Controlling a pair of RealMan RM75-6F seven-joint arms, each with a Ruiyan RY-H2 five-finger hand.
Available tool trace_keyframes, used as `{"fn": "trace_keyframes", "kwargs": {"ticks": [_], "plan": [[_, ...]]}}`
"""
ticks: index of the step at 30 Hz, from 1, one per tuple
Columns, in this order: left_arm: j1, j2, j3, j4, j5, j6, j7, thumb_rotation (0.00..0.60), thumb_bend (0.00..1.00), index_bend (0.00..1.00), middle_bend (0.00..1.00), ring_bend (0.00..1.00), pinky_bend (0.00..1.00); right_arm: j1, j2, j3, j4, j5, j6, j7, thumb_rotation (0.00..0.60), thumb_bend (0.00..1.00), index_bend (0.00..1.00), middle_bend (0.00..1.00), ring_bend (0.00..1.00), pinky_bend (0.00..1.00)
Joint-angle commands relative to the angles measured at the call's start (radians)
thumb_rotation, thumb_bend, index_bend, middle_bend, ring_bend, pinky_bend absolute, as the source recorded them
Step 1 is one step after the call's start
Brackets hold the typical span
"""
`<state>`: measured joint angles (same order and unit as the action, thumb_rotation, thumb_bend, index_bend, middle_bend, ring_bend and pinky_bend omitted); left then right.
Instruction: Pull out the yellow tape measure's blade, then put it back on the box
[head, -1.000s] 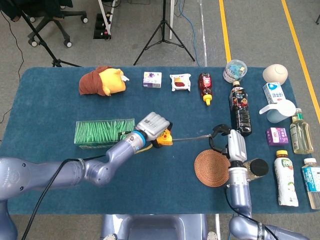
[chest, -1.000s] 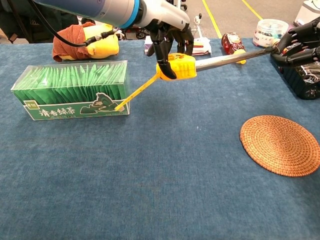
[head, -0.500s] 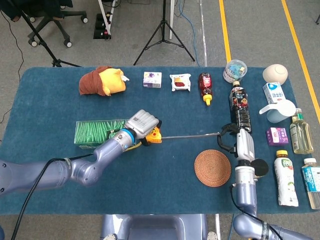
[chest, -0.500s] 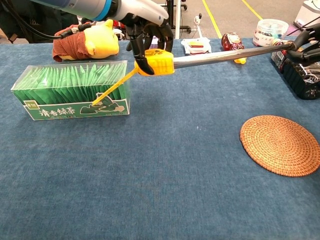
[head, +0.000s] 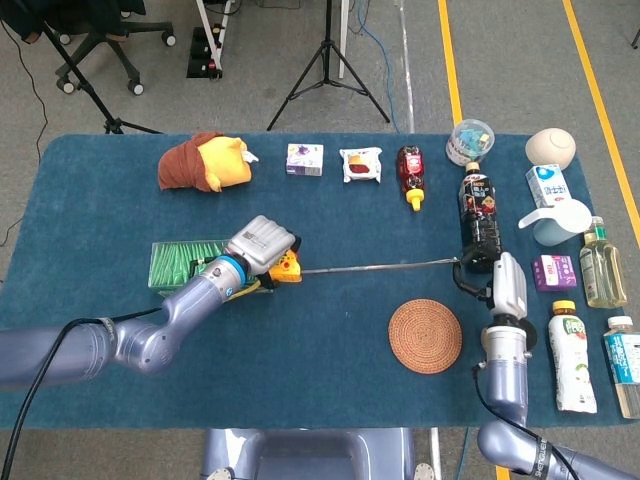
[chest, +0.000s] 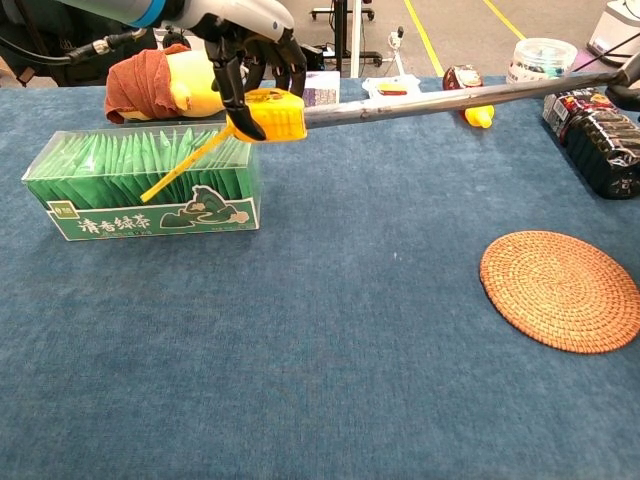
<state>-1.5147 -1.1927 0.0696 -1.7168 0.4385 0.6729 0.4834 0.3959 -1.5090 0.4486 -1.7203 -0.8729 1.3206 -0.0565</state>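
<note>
left hand (chest: 250, 55) grips the yellow tape measure (chest: 270, 113) above the green box (chest: 140, 185) at left; right hand (head: 497, 283) apparently pinches the blade (chest: 450, 97) tip mid-right, a woven coaster (head: 425, 336) below it.

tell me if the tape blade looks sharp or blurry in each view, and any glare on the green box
Head view: the blade reads as a thin crisp line. Chest view: it looks grey and slightly soft toward the far right edge; the green box shows faint sheen on its clear top, no strong glare.

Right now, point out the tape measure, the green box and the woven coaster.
tape measure (chest: 272, 113), chest view, yellow case
green box (chest: 150, 205), chest view, front label
woven coaster (head: 425, 336), head view, centre
</note>
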Motion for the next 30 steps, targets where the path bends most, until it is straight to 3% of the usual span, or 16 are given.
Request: {"fn": "trace_keyframes", "kwargs": {"ticks": [1,19,30], "plan": [[0.006,0.014,0.005,-0.011,0.004,0.002,0.002,0.600,0.37,0.55,0.46,0.42,0.54,0.000,0.008,0.007,0.003,0.008,-0.004,0.004,0.600,1.00,0.59,0.40,0.37,0.36],[0.035,0.120,0.034,-0.071,0.021,0.005,0.009,0.600,0.37,0.55,0.46,0.42,0.54,-0.004,0.039,0.030,0.023,0.051,-0.022,0.032,0.600,1.00,0.60,0.40,0.37,0.36],[0.049,0.154,0.025,-0.089,0.030,0.010,0.005,0.600,0.37,0.55,0.46,0.42,0.54,-0.003,0.041,0.029,0.028,0.056,-0.021,0.041,0.600,1.00,0.60,0.40,0.37,0.36]]}}
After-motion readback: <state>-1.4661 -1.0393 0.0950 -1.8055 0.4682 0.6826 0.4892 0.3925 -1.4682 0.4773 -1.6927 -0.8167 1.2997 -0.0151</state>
